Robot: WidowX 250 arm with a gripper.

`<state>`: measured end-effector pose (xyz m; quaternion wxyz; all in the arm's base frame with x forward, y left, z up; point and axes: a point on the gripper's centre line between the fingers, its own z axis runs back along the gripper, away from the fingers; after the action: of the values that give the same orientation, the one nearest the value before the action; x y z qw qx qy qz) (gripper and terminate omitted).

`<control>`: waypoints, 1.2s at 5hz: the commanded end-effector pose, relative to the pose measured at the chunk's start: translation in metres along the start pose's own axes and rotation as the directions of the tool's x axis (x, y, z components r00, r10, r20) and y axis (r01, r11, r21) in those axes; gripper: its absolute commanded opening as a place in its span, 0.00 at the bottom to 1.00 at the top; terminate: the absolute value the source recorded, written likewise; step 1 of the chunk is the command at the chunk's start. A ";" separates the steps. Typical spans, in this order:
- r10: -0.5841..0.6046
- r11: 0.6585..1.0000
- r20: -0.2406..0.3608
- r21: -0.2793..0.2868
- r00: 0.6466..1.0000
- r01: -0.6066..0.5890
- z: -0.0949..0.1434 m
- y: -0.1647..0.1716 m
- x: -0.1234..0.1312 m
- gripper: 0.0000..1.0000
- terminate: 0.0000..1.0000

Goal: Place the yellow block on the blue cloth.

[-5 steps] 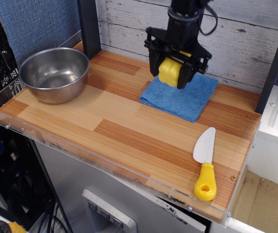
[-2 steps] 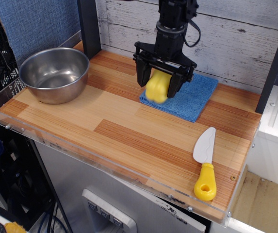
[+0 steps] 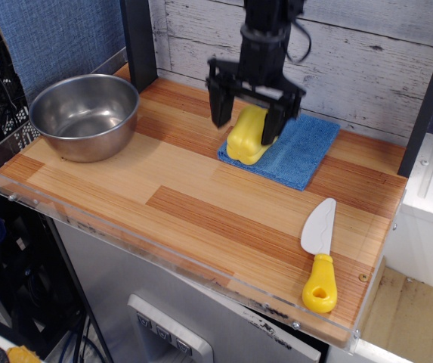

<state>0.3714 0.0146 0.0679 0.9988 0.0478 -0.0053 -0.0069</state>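
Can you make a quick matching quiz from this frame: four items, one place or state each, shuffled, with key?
Items:
1. yellow block
2. bowl
3. knife
4. gripper

Places or states:
A. near the table's front right corner
B. open, above the block
C. on the left end of the blue cloth
D. at the table's left end

Pairs: 1-C, 2-D, 3-A, 4-B
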 end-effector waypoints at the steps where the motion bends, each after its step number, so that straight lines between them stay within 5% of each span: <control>1: 0.045 0.999 0.084 0.015 0.996 -0.046 0.082 0.012 -0.031 1.00 0.00; 3: 0.036 0.999 0.052 0.003 0.998 -0.037 0.086 0.011 -0.044 1.00 0.00; 4: 0.051 0.996 -0.016 0.071 0.999 -0.050 0.084 0.016 -0.048 1.00 0.00; 6: 0.051 0.996 -0.016 0.071 0.999 -0.050 0.084 0.016 -0.048 1.00 0.00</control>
<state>0.3253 0.0224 0.1384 0.9961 0.0811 0.0270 0.0199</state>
